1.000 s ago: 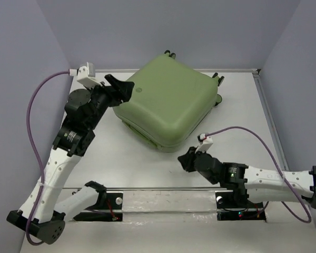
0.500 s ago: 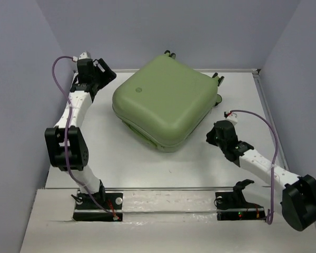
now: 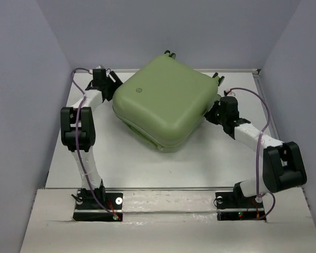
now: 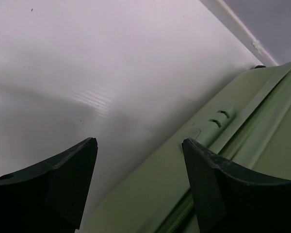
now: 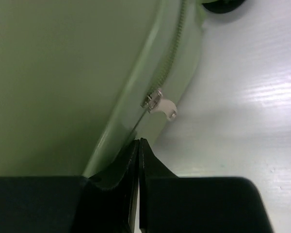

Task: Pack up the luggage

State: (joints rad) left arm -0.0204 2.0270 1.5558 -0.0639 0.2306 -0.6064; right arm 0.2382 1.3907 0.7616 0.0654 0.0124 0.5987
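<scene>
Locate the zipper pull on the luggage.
In the right wrist view, the zipper pull hangs from the side seam of the luggage, just beyond the closed right pincer.

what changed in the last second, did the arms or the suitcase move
Both arms moved. The right gripper swung from off the near edge of the luggage to its right side; it is shut, tips just short of the zipper pull. The left gripper backed off the far-left corner, then came back beside it, open. Nothing was taken hold of. The luggage stayed closed and in place.
</scene>
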